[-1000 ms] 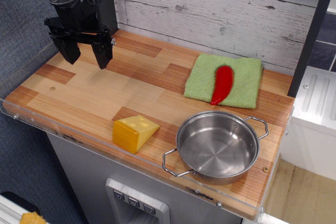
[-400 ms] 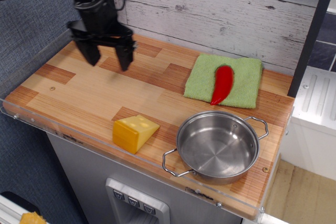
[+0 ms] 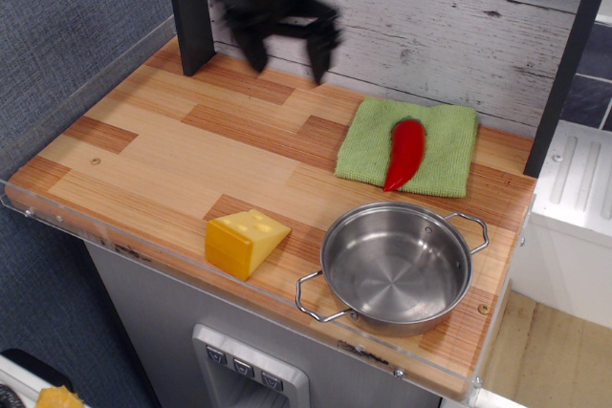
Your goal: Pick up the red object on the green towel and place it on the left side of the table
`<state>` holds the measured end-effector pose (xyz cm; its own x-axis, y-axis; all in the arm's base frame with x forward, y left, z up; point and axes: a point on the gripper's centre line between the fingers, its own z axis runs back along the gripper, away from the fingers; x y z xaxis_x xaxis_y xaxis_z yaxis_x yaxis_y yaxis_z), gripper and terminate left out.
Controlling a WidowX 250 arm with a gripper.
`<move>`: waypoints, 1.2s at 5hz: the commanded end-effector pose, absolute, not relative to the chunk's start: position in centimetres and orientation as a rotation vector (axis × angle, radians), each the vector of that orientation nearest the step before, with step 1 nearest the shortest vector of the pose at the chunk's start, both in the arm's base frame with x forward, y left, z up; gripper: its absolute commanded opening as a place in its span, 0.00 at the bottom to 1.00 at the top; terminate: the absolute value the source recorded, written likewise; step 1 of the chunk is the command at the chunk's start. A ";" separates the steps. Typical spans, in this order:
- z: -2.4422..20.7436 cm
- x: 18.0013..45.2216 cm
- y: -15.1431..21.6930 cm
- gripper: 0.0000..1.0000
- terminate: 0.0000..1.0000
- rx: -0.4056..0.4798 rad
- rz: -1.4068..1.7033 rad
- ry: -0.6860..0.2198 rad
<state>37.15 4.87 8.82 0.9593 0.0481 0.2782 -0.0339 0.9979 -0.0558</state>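
My black claw hangs blurred, jaws apart and empty. The glossy red curved chili pepper lies down-right on the light green square towel. I should straddle its midsection crosswise.

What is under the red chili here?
The chili lies on the green towel, its tip at the towel's front edge. The towel rests on the table. What the towel covers cannot be seen.

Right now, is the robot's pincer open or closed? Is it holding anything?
Pincer: open, holding nothing, up near the back wall.
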 end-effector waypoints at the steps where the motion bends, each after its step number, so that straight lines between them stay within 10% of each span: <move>1: 9.0 39.8 -0.9 1.00 0.00 -0.031 -0.089 -0.319; 6: 5.3 39.9 -3.3 1.00 0.00 -0.018 -0.152 -0.224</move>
<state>39.60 -3.00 3.43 0.9756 -0.1384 0.1706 0.1418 0.9899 -0.0075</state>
